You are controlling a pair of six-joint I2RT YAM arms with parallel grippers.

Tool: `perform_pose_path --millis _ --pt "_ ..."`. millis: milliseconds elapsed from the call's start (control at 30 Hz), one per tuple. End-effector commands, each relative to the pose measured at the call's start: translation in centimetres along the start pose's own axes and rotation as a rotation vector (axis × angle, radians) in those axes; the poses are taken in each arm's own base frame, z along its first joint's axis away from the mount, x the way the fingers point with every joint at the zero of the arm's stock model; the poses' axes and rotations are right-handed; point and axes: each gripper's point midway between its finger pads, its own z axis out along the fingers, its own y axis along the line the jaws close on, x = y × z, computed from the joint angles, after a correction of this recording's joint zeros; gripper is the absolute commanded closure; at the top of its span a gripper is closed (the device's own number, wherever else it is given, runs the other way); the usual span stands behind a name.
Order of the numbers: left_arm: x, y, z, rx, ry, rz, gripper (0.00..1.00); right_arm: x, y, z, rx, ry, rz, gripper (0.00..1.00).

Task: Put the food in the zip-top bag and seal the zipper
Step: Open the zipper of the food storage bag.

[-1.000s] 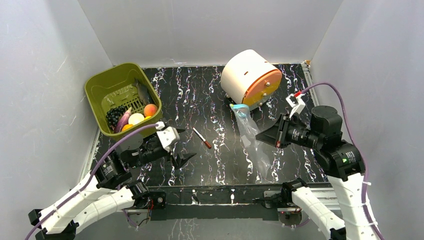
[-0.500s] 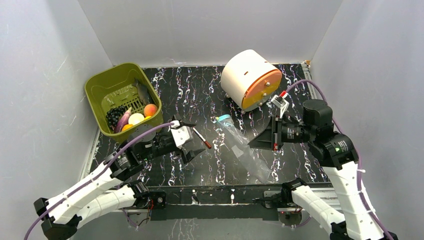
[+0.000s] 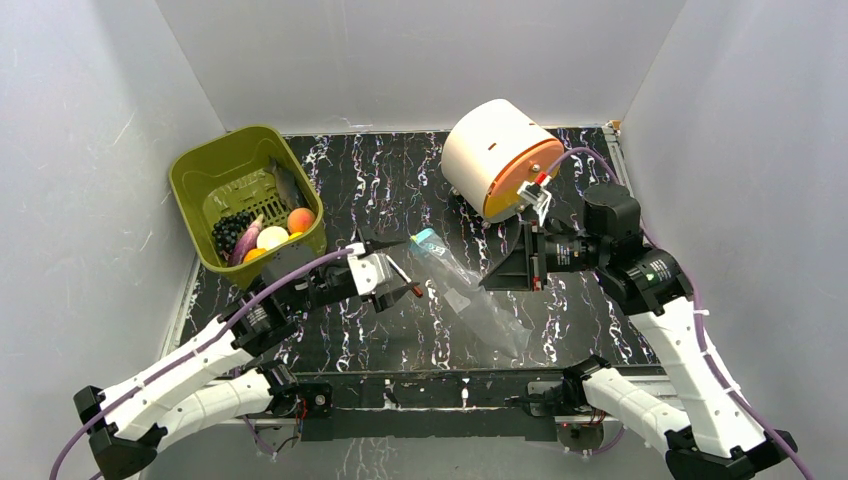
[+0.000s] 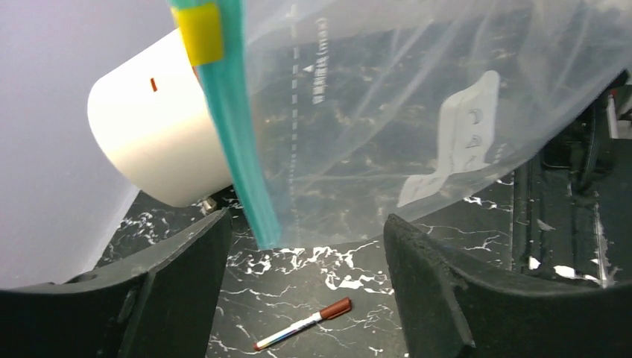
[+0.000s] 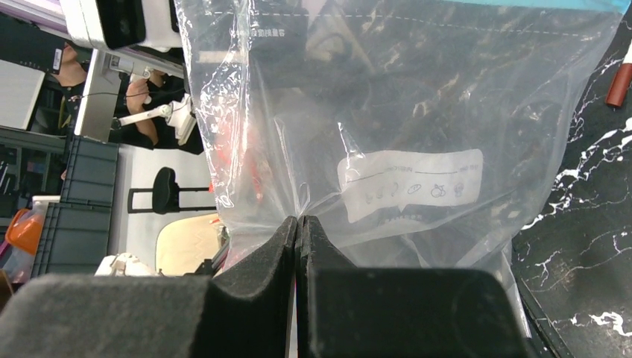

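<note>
The clear zip-top bag (image 3: 472, 297) hangs tilted above the table, pinched at its edge by my shut right gripper (image 3: 487, 283); the right wrist view shows the jaws closed on the plastic (image 5: 296, 224). Its teal zipper (image 3: 426, 238) points left, toward my left gripper (image 3: 392, 270). That gripper is open and empty, and in the left wrist view (image 4: 305, 257) the zipper (image 4: 237, 156) hangs just ahead of the jaws without touching them. The food (image 3: 262, 236), with peach, grapes, fish and white ball, lies in the olive basket (image 3: 215, 152).
A white drum with an orange face (image 3: 500, 158) lies at the back right, behind the bag. A thin red-tipped pen (image 4: 302, 326) lies on the black marbled table under my left gripper. Grey walls close in the sides.
My right gripper has carried the bag left and up, off the table, toward the middle. My left arm has reached right, bringing its open jaws up to the bag's zipper end.
</note>
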Motion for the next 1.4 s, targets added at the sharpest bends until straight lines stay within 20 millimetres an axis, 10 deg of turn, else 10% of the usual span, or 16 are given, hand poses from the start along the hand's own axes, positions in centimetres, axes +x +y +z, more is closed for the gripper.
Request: perform_pose_path --millis 0,167,467,900,1033,1100,1200,1367 --pt "-1.2 -1.6 0.5 0.100 -0.060 0.009 0.37 -0.9 1.3 0.1 -0.074 -0.036 -0.086 1.00" --pt "-0.5 -2.1 0.9 0.118 -0.053 -0.010 0.57 -0.3 0.8 0.2 -0.074 -0.019 -0.078 1.00" --pt "0.8 0.5 -0.2 -0.066 -0.018 0.004 0.41 0.4 1.2 -0.1 -0.089 -0.016 -0.092 1.00" --pt "-1.8 -0.9 1.0 0.088 -0.049 0.024 0.30 1.0 1.9 -0.4 -0.131 -0.008 -0.120 1.00" --pt "-2.7 -1.7 0.6 0.148 -0.054 0.032 0.61 0.9 1.3 -0.2 -0.112 -0.012 -0.108 1.00" --pt "-2.8 -1.9 -0.2 0.154 -0.044 0.014 1.00 0.5 0.2 0.2 -0.069 -0.021 -0.099 1.00" --pt "-2.2 -2.2 -1.1 0.116 -0.053 -0.074 1.00 -1.3 -3.0 1.2 0.062 -0.067 -0.076 0.99" --pt "-0.1 -1.3 -1.1 -0.021 0.011 -0.327 1.00 -9.3 -6.1 -1.8 0.458 -0.375 -0.082 0.39"
